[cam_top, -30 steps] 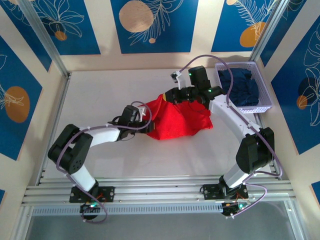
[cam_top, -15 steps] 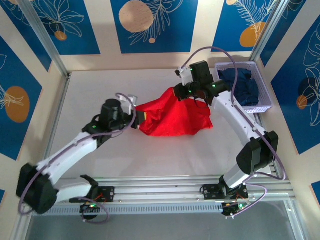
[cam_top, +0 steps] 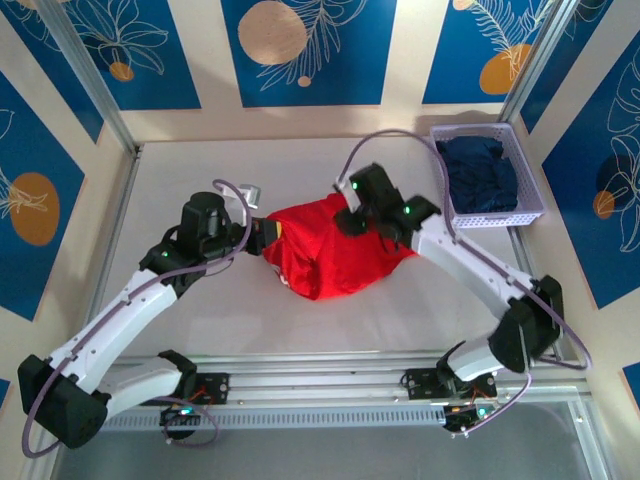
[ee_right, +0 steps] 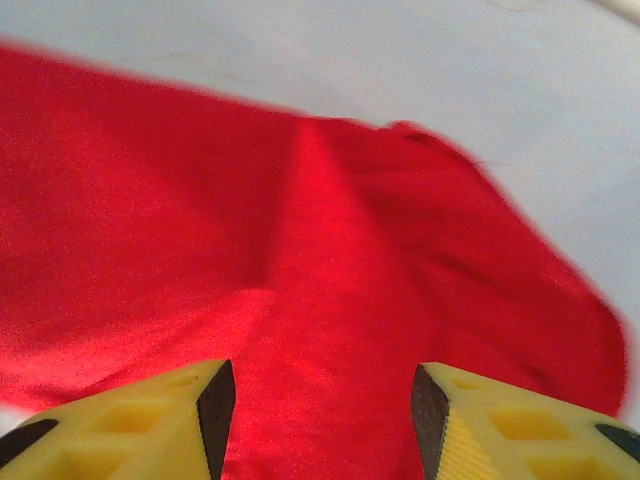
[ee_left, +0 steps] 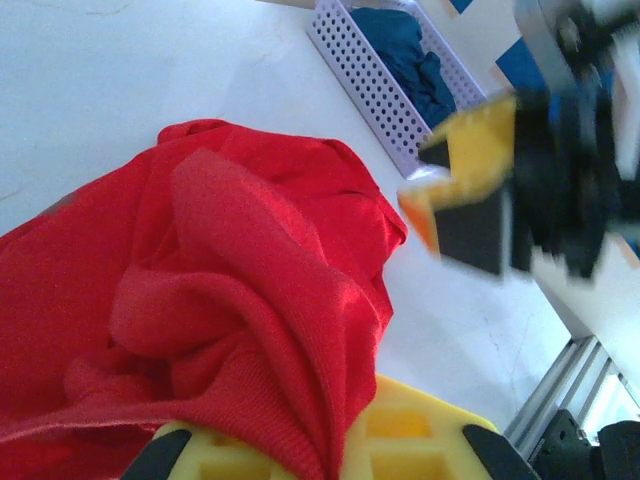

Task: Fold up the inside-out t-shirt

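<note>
Your left gripper (ee_left: 322, 452) pinches a fold of the crumpled bright red cloth t-shirt (cam_top: 335, 258); your right gripper (ee_right: 318, 400) hovers over it, jaws apart.

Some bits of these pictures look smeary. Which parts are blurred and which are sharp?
Left wrist view: the right tool at upper right is smeared, while the red t-shirt shows crisp folds. Right wrist view: the cloth's far edge looks soft. Top view: sharp and evenly lit, with only faint shadows under the arms.
</note>
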Motion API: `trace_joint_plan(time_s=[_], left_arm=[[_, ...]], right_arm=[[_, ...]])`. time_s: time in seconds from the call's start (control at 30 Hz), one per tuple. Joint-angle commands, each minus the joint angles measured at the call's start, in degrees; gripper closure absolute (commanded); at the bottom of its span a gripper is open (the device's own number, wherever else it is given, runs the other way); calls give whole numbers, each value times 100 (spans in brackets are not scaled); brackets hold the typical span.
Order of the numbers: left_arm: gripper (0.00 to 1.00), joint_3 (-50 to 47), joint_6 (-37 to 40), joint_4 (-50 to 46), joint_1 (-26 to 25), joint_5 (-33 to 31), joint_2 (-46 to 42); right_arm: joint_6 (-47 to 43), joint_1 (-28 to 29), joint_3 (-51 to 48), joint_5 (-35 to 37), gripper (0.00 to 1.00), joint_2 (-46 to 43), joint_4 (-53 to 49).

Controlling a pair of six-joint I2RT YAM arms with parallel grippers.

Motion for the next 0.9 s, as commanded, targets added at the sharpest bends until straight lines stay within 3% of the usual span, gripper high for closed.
trace_joint_plan(time_s=[0.0,0.1,0.23,0.33,0.4,0.47,0.53,0.67,0.77,0.87], left_arm=[[100,274,66,-153,79,121,11],[100,328,66,-221,96,117,0],[100,398,59,-272,105,153,-23],[100,399,66,-283,106,205,-75],[100,436,109,-376,128,168,-102],[100,523,182,-629,185,44,-133],[100,611,270,-895,300,-117,-209],[100,745,336,-1235,667,-16,-322],[100,846,397,-1440,824,179,-340],[100,900,444,-1496,840,528,-294]], right_arm=[[190,367,-988,-1309,49,-643,1241],[633,511,-1471,-1533,49,-486,1764],[1282,699,-1630,-467,45,225,1951],[1448,679,-1627,-305,45,707,2306],[1446,608,-1511,-494,53,855,2400],[1457,481,-1395,-602,77,730,2173],[1609,136,-1452,-1046,91,275,1868],[1995,-683,-1552,-2626,95,-457,1278],[2027,-990,-1549,-3072,93,-753,819],[2014,-1190,-1496,-2832,90,-694,484]])
